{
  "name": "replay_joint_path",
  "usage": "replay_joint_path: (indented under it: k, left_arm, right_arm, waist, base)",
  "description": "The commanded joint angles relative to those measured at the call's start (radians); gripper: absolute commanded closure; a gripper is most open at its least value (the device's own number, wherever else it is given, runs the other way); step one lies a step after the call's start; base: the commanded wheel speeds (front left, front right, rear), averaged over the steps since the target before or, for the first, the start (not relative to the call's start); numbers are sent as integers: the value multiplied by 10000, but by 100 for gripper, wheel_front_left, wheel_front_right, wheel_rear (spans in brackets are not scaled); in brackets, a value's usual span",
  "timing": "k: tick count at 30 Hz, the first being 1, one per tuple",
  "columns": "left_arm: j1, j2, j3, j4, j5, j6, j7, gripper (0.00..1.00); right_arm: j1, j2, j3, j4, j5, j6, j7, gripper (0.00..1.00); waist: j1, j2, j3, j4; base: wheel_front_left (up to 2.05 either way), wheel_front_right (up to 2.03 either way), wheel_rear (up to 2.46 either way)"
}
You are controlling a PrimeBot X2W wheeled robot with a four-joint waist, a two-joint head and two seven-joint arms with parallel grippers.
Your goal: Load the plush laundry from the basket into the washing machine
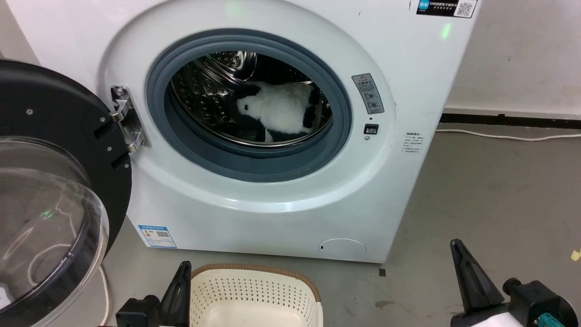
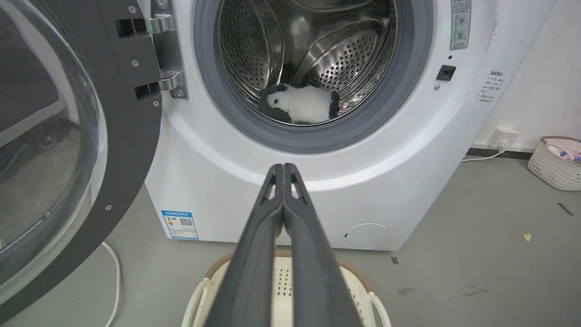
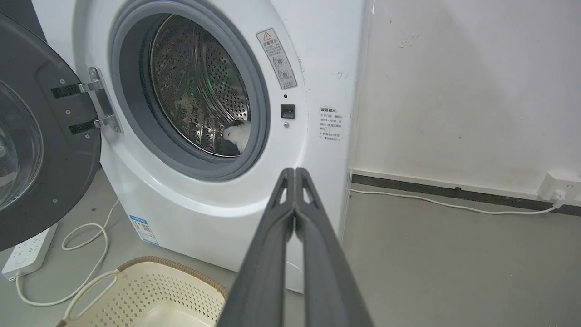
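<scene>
The panda-like plush laundry (image 1: pixel 281 111) lies inside the steel drum of the washing machine (image 1: pixel 281 200), head to the left; it is also seen in the drum as the plush (image 2: pixel 302 103) and partly as the plush (image 3: pixel 237 135). The black-rimmed door (image 1: pixel 50 190) stands swung open at the left. The cream basket (image 1: pixel 254 295) sits on the floor in front of the washer, nothing visible in it. My left gripper (image 1: pixel 185 265) is shut, low beside the basket's left end, tips together (image 2: pixel 283 167). My right gripper (image 1: pixel 455 245) is shut at the lower right, holding nothing (image 3: pixel 295 170).
A white cable (image 3: pixel 86 254) and a power strip (image 3: pixel 27 252) lie on the floor under the open door. A second basket (image 2: pixel 556 161) stands by the wall at the right. A cord (image 1: pixel 508 135) runs along the wall base. Grey floor (image 1: pixel 490 200) spreads to the washer's right.
</scene>
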Motion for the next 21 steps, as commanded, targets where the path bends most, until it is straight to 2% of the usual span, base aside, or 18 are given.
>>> replay_joint_path:
  k: [1,21]
  left_arm:
    - [-70,-66,32,-83,126,1,52,100]
    - [-192,-205,240,-331,493,21,460,100]
  right_arm:
    - [-64,1,11,-42,-50,-1,66,100]
    - [-182,2,28,-133,-165,-2,475,100]
  waist:
    - [0,0,2,-3]
    - [0,0,29,-42]
  base:
    - [0,0,0]
    - [0,0,0]
